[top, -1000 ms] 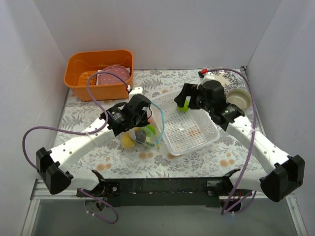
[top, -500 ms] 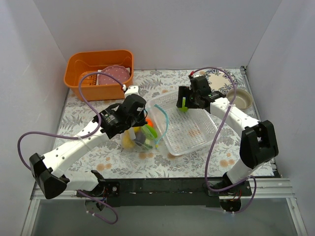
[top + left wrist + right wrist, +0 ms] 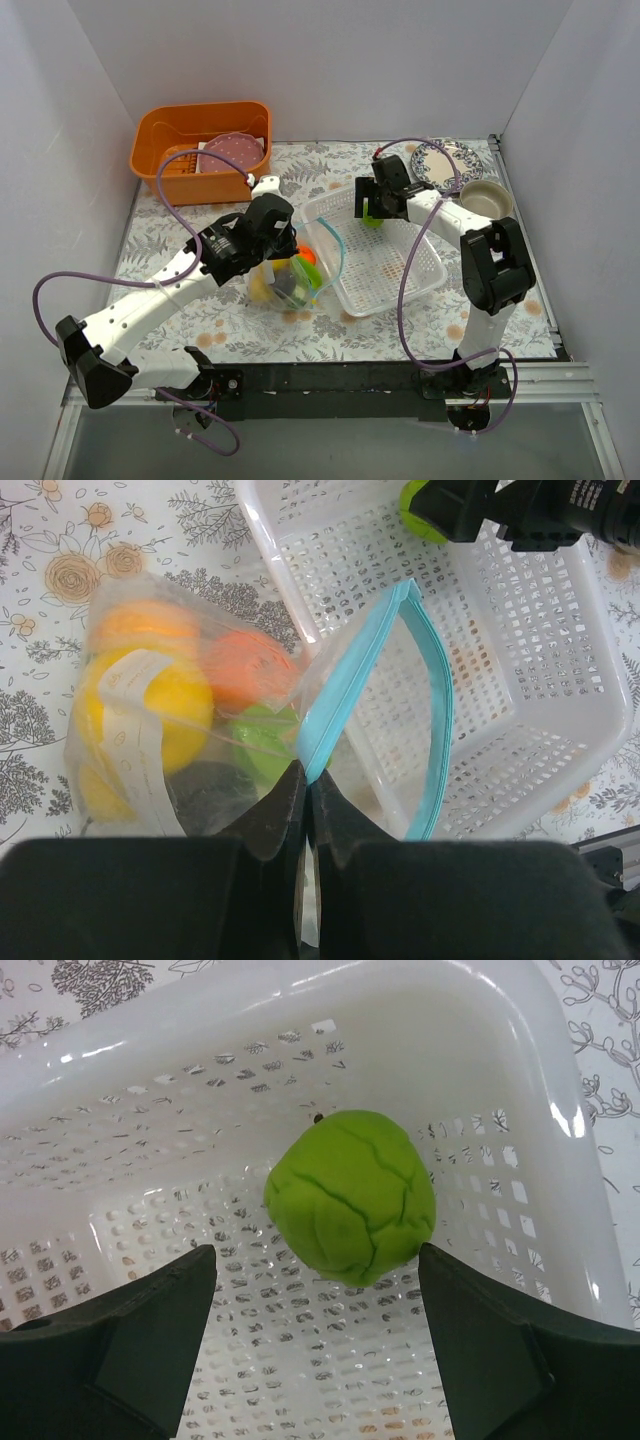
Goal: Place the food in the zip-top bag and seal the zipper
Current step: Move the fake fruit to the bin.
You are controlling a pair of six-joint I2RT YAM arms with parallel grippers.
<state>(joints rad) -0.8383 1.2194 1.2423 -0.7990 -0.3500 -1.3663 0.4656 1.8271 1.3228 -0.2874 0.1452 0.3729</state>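
The clear zip-top bag lies on the table left of the white mesh basket. Yellow, orange, green and dark food pieces show through it. Its teal zipper gapes in a loop over the basket's left wall. My left gripper is shut on the near end of that strip and holds the mouth up. A green round food piece rests in the basket's far corner. My right gripper hangs open just above it, one finger on each side, not touching. From above, the right gripper covers most of that piece.
An orange bin with a pink plate stands at the back left. A patterned plate and a beige bowl sit at the back right. White walls close in three sides. The right arm's elbow folds up high over the table's right side.
The right gripper came down over the green piece while its arm folded upright. The left arm lifted the bag's mouth, and the teal loop opened wider.
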